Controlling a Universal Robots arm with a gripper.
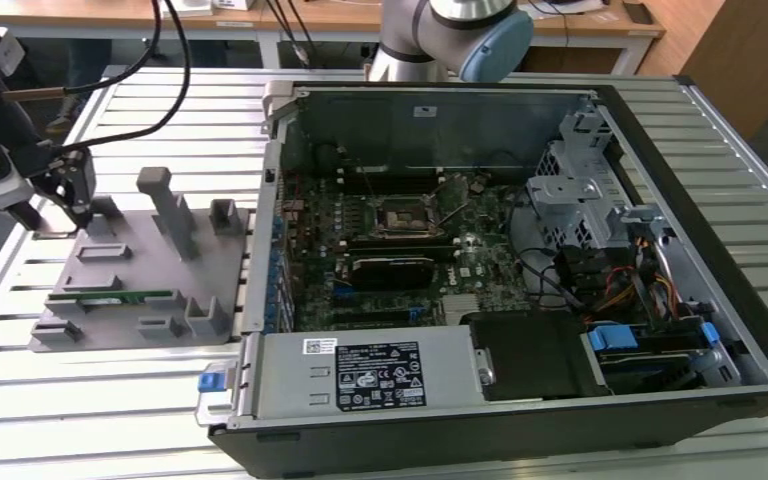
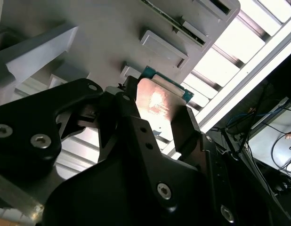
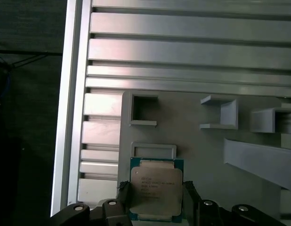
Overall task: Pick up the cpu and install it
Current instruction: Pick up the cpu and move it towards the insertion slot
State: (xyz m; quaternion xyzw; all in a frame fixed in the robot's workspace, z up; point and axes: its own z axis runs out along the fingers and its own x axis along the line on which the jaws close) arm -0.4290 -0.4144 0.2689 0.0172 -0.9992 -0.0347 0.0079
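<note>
At the back corner of the grey tray (image 1: 91, 335), on the exterior view's left, the gripper (image 1: 53, 218) is a little above tray level with its dark fingers pointing straight down. In the first wrist view the cpu (image 3: 155, 187) is held flat over the tray's (image 3: 202, 155) outer edge. Its silver lid faces up with a green rim showing round it, just beside a shallow rectangular frame moulded into the tray. The gripper (image 3: 155, 194) is pinching the cpu: one finger (image 3: 123, 192) sits against one side of the chip and the other against the opposite side, no gap visible on either. The chip is clear of the tray surface. Second wrist view agrees: cpu (image 2: 157, 101) between the two black fingers, lid catching a glare, green corner poking out past them, tray (image 2: 112, 28) and its pockets behind. Tray sits on the slatted metal table (image 1: 91, 410) near the table's edge on the exterior view's left. Open-topped brackets and upright posts stand on it. A green memory stick (image 1: 111, 297) lies in a slot near the tray's front edge, well apart from the gripper. Open computer case (image 1: 491, 445) takes up the table's other side, just beside the tray. Inside it, motherboard (image 1: 484, 255) with the square socket (image 1: 398, 218) near the board's middle, well apart from the cpu. Arm base (image 1: 444, 30) stands at the table's back edge behind the case.
</note>
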